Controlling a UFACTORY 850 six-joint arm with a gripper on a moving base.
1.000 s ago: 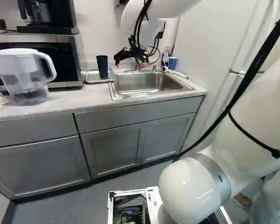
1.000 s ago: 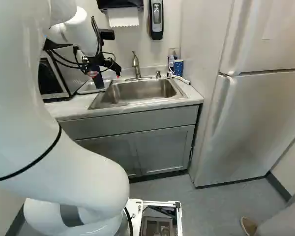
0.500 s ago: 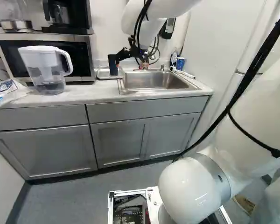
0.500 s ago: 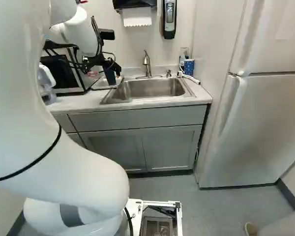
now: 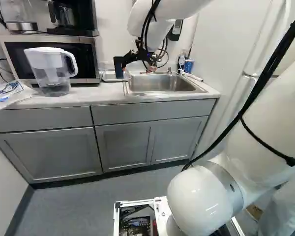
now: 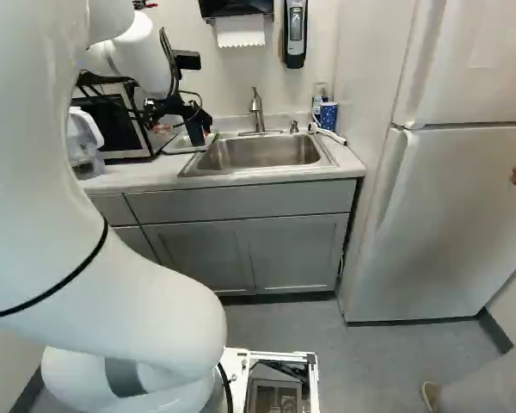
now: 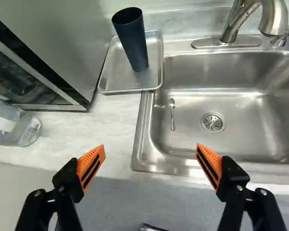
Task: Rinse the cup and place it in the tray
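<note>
"The cup point(image 7: 131, 43), dark blue and tall: state its location."

"Standing in the metal tray point(image 7: 155, 72), mouth up, toward the tray's far side. The tray lies on the counter point(image 5: 83, 96) between the microwave point(image 5: 56, 40) and the sink point(image 7: 147, 163)."

"And the gripper point(image 5: 136, 67)?"

"Above the near part of the counter and the sink's near corner. The wrist view has the gripper point(image 7: 151, 150) with its two fingers wide apart, their orange pads point(image 7: 92, 163) facing each other and touching nothing. Cup and tray are ahead of it, well apart from both fingers."

"Condition of the basin?"

"One spoon point(image 7: 172, 114) on its floor, between the drain point(image 7: 213, 122) and the wall nearest the tray. The faucet point(image 7: 236, 19) stands at the sink's far edge. I cannot tell whether the cup is wet."

"Other items on the counter?"

"A clear pitcher with a white top point(image 5: 50, 73) in front of the microwave, holding some liquid. A plastic package point(image 5: 11, 92) lies at the left of the left base view. Beyond the sink, on the refrigerator point(image 6: 439, 215) side, a blue patterned cup point(image 6: 328, 115) stands beside a bottle point(image 6: 318, 101). Noted as seen."
</note>
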